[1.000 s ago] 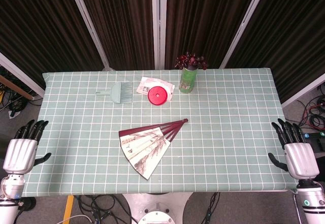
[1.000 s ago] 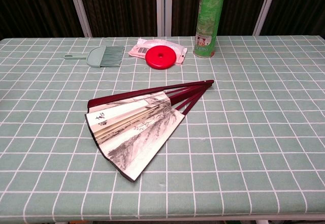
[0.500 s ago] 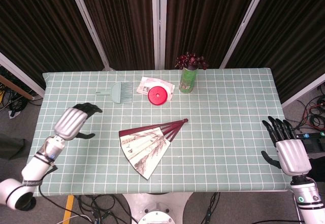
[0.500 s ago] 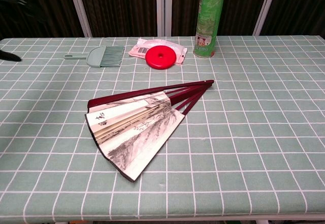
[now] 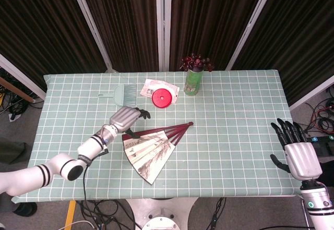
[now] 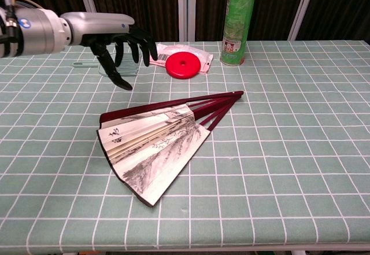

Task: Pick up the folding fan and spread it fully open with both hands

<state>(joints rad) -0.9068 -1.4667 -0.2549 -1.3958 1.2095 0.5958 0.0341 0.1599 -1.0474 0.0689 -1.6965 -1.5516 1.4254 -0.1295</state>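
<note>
Left hand (image 6: 118, 38) hovers spread, empty, above the half-open maroon-ribbed paper folding fan (image 6: 153, 145); light, fragile, best gripped by its stiff outer rib.

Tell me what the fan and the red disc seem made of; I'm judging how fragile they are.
Fan: the leaf looks like matte paper, pleated and printed with an ink landscape; the ribs and guards look like dark red lacquered wood or bamboo, thin and faintly glossy. Red disc: likely moulded plastic, with uniform colour, a smooth sheen and a small centre hole.
</note>
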